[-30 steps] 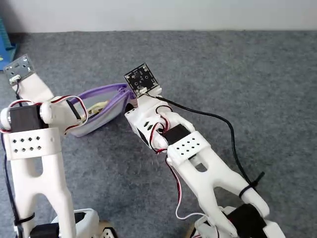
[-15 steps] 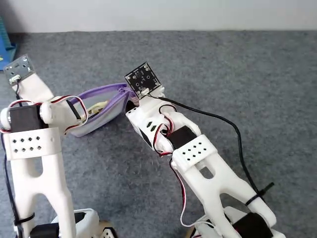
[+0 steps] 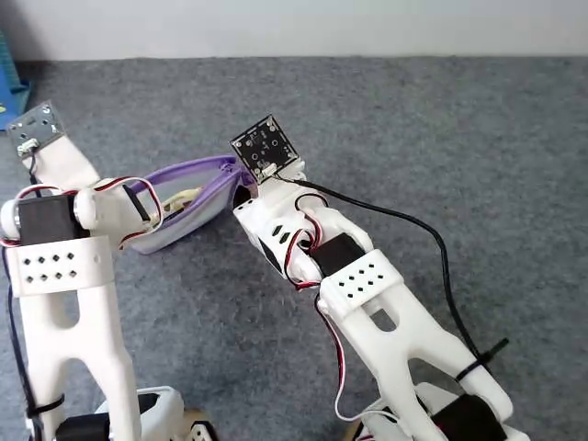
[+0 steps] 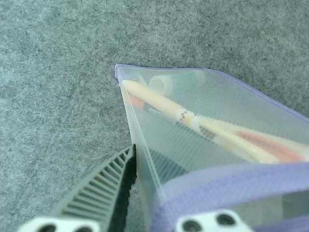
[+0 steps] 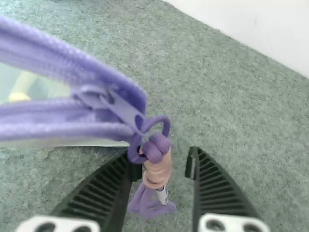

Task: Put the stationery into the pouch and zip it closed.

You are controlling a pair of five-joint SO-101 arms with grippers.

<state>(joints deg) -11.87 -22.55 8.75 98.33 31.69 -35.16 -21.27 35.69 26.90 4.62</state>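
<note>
A translucent pouch (image 3: 188, 207) with purple zip edging is held up above the grey carpet between the two arms. Through its side I see a cream pen (image 4: 193, 121) and other stationery, among them a white tube (image 4: 161, 83). My left gripper (image 3: 145, 209) is shut on the pouch's (image 4: 217, 121) near end, with the purple edge pinched between its fingers (image 4: 113, 188). At the other end my right gripper (image 5: 160, 157) stands open. The purple zipper pull (image 5: 150, 159) with its tassel hangs between the fingers, against one of them. The zip's mouth (image 5: 48, 72) is still parted behind the slider.
Grey carpet (image 3: 441, 129) stretches free to the right and behind the pouch. A white wall (image 3: 294, 28) runs along the back. A blue object (image 3: 7, 83) sits at the far left edge. The right arm's black cable (image 3: 432, 248) trails across the carpet.
The right arm's forearm and elbow rose a little a second ago and has kept still since. The pouch and the left arm have not moved.
</note>
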